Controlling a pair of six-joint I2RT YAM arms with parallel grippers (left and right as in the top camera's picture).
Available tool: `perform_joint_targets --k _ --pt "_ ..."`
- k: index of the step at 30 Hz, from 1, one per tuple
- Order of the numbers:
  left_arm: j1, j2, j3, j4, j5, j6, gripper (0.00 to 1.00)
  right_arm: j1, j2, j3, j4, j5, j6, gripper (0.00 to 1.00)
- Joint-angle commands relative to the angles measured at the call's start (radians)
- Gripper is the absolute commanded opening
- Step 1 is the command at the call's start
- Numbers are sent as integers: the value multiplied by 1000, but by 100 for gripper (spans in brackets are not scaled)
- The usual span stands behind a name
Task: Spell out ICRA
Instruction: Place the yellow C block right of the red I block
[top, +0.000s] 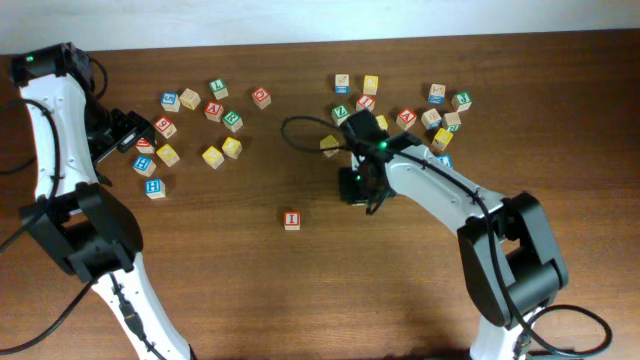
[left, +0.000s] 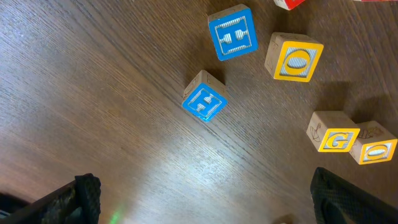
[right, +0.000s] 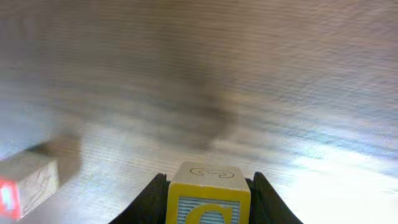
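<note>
In the right wrist view, my right gripper (right: 208, 202) is shut on a pale-wood cube with a yellow-edged face and a yellow C (right: 208, 194), one black finger on each side. Seen from overhead, that gripper (top: 355, 187) sits mid-table and hides the C cube. The red I cube (top: 291, 219) stands alone to its front left, and shows blurred at the left edge of the right wrist view as a red-edged cube (right: 25, 185). A red A cube (top: 213, 110) and a green R cube (top: 232, 121) lie in the back-left cluster. My left gripper (top: 128, 135) (left: 205, 202) hangs open over bare wood.
Several loose letter cubes lie at the back left (top: 185, 100) and back right (top: 440, 120). Two blue cubes (left: 204, 101) and yellow ones (left: 295, 59) lie just beyond my left gripper. A black cable (top: 300, 125) loops behind the right arm.
</note>
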Motion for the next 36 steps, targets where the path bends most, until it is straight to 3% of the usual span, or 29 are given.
perform_joint_targets --k 1,4,9,18,28,36 --pt "2 -11 4 2 -11 10 99 73 -21 3 -55 -68 40 27" --pt "2 -11 4 2 -11 10 99 154 -18 -10 -36 48 174 27" --pt "2 -11 4 2 -11 10 99 220 -1 -13 69 78 245 26" --pt "2 -11 4 2 -11 10 99 253 51 -14 87 79 248 26" --pt "2 -11 4 2 -11 10 99 266 53 -14 87 153 251 32" --pt "2 -11 4 2 -11 10 99 266 53 -14 108 154 251 27"
